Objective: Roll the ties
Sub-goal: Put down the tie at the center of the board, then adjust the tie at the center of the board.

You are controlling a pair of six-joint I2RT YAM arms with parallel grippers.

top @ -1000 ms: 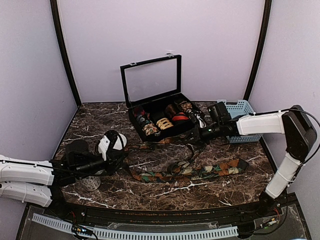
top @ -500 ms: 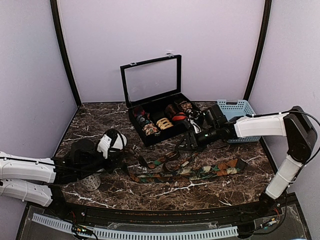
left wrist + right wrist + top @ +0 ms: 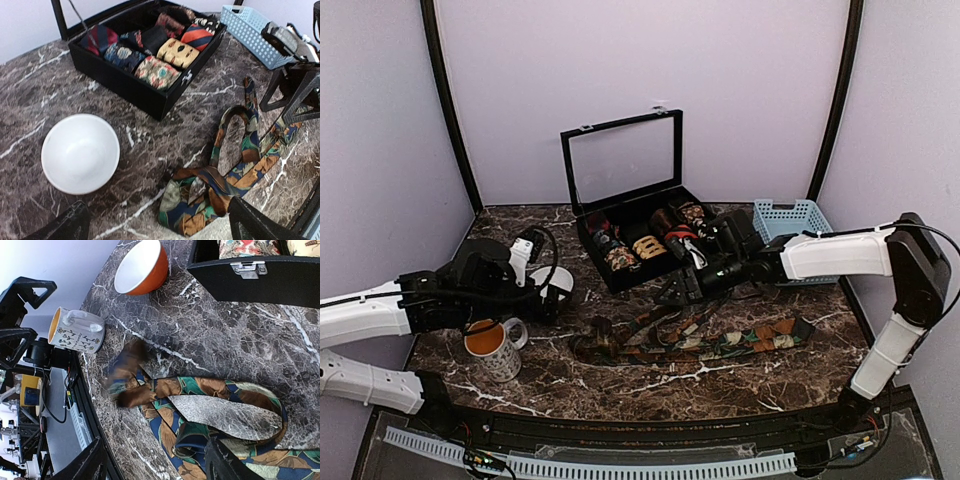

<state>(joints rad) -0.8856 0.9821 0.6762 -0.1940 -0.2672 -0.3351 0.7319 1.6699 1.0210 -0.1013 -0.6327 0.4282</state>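
Tie (image 3: 235, 182) lies bunched at six o'clock of the box (image 3: 125, 87), left tool (image 3: 162, 222) and right tool (image 3: 160, 460) both wide and empty, so a hasty pinch could snag crossed folds.

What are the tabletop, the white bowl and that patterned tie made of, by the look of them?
Tabletop: dark brown with white veins and a sheen, so polished marble or a marble-look laminate. Bowl: smooth, glossy white inside, likely glazed ceramic, possibly plastic. Tie: limp, creased, printed cloth, perhaps silk or polyester.
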